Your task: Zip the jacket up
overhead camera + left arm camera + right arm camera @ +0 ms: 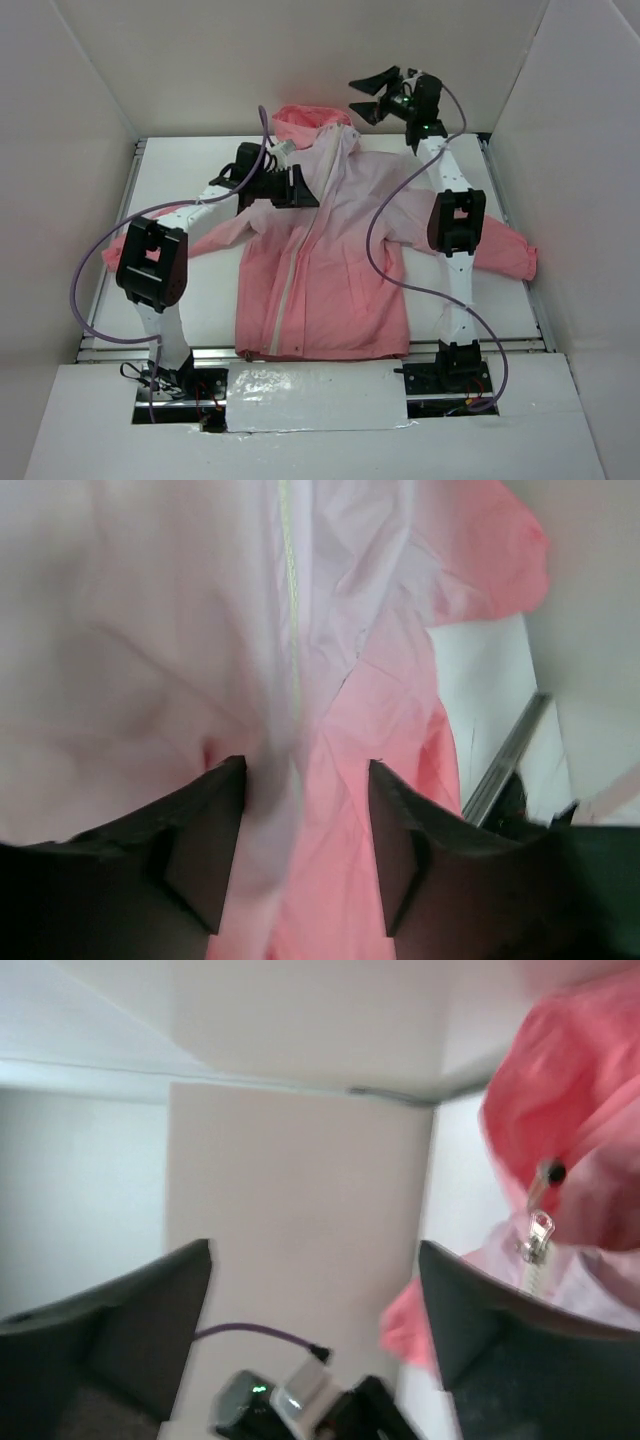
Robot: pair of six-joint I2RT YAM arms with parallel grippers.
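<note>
**Operator:** Where is the jacket point(330, 270)?

**Technician:** It lies flat on the desk point(190, 300), front side up. The hood point(305, 120) is at the far edge and the coral hem is toward the arm bases. Both sleeves are spread outward. The left arm passes over one of them.

**Operator:** What is the condition of the zipper point(290, 280)?

**Technician:** In the top view, the light line runs unbroken from the hem to the collar, and the two front panels meet along it. The right wrist view shows the metal pull tab point(538, 1235) at the collar, just below the hood. That view is blurred, so the tab seems to be fully at the top, but this cannot be confirmed.

**Operator:** What is the state of the left gripper point(305, 188)?

**Technician:** It is well above the chest, just beside the zipper. The jaws are partly spread. In its own wrist view, the dark fingers point(205, 840) stand on either side of the pale fabric along the zipper line. They are not clamped on the fabric. It has hold of nothing.

**Operator:** And the right gripper point(358, 97)?

**Technician:** It is raised above the far edge of the desk, next to the hood and clear of the fabric. The jaws are wide apart and empty. Mostly the white wall shows between them.
</note>
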